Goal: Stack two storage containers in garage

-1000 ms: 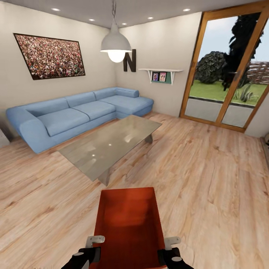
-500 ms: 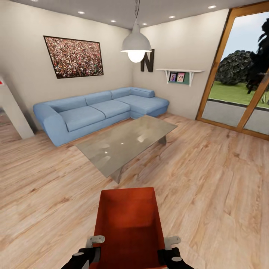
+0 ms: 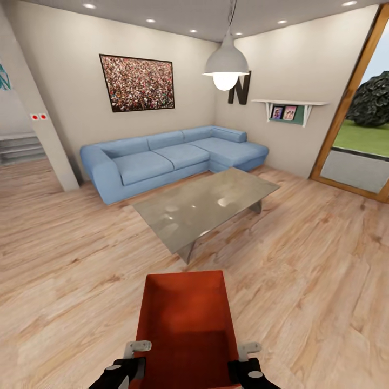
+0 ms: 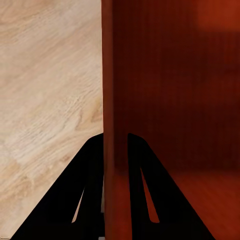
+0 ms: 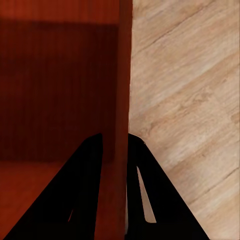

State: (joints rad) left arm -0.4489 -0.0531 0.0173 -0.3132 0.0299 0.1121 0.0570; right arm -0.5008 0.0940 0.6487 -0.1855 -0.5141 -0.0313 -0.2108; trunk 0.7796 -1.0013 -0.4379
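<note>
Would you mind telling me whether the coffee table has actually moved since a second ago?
No. The glass coffee table keeps its place beside the blue sofa; both slid rightward together, so the camera turned left. The storage container sits unchanged between both grippers.

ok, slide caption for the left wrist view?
Left hand pinching the orange-red container wall, above wood plank floor.

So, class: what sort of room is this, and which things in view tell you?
A living room, most likely: a blue sofa, a glass table before it, and a framed picture on the wall.
</note>
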